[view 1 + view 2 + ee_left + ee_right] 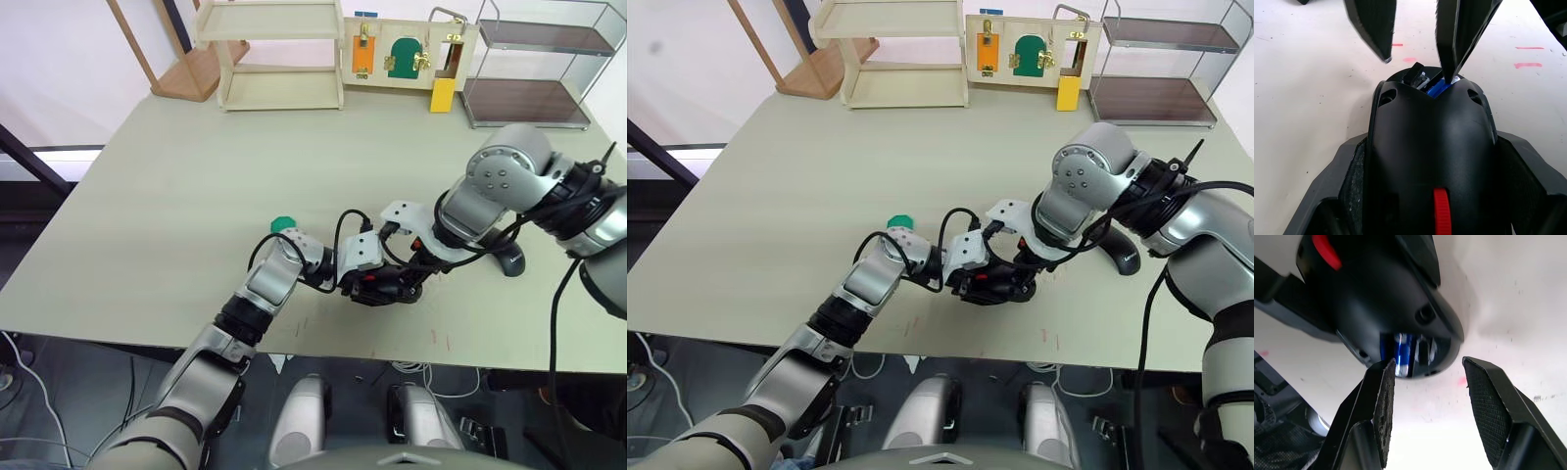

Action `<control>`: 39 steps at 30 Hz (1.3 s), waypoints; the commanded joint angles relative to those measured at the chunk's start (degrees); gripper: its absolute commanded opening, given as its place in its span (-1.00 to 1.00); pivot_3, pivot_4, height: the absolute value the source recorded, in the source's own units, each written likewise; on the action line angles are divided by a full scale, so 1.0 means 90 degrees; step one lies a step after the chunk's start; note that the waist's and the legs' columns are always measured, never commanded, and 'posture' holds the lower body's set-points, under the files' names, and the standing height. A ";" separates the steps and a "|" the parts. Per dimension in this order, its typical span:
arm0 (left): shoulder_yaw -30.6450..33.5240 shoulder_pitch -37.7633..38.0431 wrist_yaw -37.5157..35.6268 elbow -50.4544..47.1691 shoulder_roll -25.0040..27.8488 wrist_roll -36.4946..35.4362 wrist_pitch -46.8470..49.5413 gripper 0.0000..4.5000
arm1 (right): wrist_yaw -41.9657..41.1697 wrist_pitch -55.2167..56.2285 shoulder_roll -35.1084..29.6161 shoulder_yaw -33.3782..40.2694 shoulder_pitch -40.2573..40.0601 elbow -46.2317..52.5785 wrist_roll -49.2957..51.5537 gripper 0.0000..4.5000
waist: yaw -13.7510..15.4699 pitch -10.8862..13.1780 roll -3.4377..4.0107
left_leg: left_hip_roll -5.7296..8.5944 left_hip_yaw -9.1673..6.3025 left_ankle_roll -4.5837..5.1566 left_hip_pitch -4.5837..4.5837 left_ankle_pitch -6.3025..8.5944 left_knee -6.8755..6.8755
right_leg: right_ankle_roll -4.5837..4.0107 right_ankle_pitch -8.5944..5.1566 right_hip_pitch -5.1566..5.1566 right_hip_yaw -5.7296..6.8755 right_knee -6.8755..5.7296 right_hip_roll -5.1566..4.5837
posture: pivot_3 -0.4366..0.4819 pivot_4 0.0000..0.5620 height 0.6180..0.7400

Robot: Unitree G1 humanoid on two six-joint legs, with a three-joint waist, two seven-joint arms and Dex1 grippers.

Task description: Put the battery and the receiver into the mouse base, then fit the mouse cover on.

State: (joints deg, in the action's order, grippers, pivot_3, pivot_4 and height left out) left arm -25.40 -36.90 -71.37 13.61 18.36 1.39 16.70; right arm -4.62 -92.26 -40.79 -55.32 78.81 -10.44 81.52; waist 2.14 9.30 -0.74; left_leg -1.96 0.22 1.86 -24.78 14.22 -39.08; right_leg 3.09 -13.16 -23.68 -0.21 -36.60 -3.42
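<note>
Green object (pixel 283 224), perhaps a cap, nearby

1. Left arm: extends forward and inward across the near table edge, wrist pointing toward the right arm.
2. Left gripper (pixel 1432 196): fingers clamped on both sides of the mouse base (pixel 1432 142).
3. Right arm: elbow raised, forearm angled down and inward toward the left gripper.
4. Right gripper (pixel 1425 401): fingers spread apart, tips at the base's end.
</note>
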 commanded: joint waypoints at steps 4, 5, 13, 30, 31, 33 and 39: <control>-0.0637 0.0217 -0.0083 0.0493 -0.0091 0.0317 0.0149 0.32 | -0.0071 -0.0026 -0.0426 0.0153 0.0202 0.0242 0.0336 0.02 | 0.0005 0.0001 0.0002 | 0.0014 -0.0013 0.0000 -0.0006 0.0000 0.0000 | 0.0001 -0.0001 0.0001 0.0016 0.0000 -0.0017 | -0.05 -0.47 1.00; -0.0639 0.0216 -0.0088 0.0494 -0.0094 0.0321 0.0145 0.32 | -0.0068 -0.0026 -0.0480 0.0173 0.0203 0.0253 0.0367 0.02 | 0.0004 0.0001 0.0002 | 0.0018 -0.0014 0.0000 -0.0006 0.0000 0.0000 | 0.0001 -0.0001 0.0001 0.0017 0.0002 -0.0021 | -0.05 -0.47 1.00; -0.0619 0.0153 -0.0156 0.0563 -0.0080 0.0339 0.0107 0.32 | -0.0255 -0.0026 -0.1575 0.0947 -0.0127 0.0744 0.0624 0.02 | 0.0019 0.0004 0.0008 | 0.0032 -0.0034 0.0001 -0.0022 0.0000 0.0002 | 0.0002 -0.0001 0.0002 0.0035 0.0019 -0.0035 | -0.05 -0.47 1.00; -0.0658 0.0144 -0.0189 0.0397 -0.0013 0.0378 0.0219 0.32 | -0.0390 0.1581 -0.2197 0.5665 -0.4897 0.3870 -0.0210 -0.47 | 0.0032 -0.0003 0.0016 | 0.0062 -0.0073 0.0006 -0.0031 0.0000 0.0030 | 0.0019 -0.0008 0.0036 0.0065 0.0066 -0.0044 | -0.05 -0.47 1.00; -0.0663 0.0147 -0.0196 0.0371 0.0007 0.0375 0.0224 0.32 | -0.0492 0.1796 -0.2123 0.5893 -0.5151 0.3956 -0.0344 -0.72 | 0.0027 -0.0003 0.0017 | 0.0068 -0.0071 0.0006 -0.0028 0.0001 0.0030 | 0.0021 -0.0008 0.0038 0.0063 0.0066 -0.0044 | -0.05 -0.47 1.00; -0.0671 0.0147 -0.0203 0.0344 0.0030 0.0371 0.0230 0.32 | -0.0711 0.2273 -0.2007 0.6143 -0.5508 0.4157 -0.0777 -0.97 | 0.0029 -0.0003 0.0016 | 0.0069 -0.0072 0.0006 -0.0023 0.0000 0.0031 | 0.0022 -0.0007 0.0042 0.0063 0.0066 -0.0043 | -0.05 -0.47 1.00; -0.0684 0.0175 -0.0220 0.0246 0.0111 0.0346 0.0302 0.32 | -0.1860 0.3981 -0.1684 0.6204 -0.6697 0.4835 -0.2489 -0.97 | 0.0013 -0.0003 0.0016 | 0.0076 -0.0072 0.0006 -0.0005 0.0001 0.0040 | 0.0032 -0.0014 0.0057 0.0060 0.0067 -0.0031 | -0.05 -0.47 1.00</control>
State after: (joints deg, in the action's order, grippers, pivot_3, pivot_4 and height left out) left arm -26.76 -37.89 -72.50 13.42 18.74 1.99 16.78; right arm -19.32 -60.18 -56.54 -1.31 18.94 31.42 62.01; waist 2.26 9.27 -0.60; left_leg -1.27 -0.42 1.91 -24.79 14.23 -38.70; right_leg 3.39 -13.29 -23.17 0.31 -36.00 -3.69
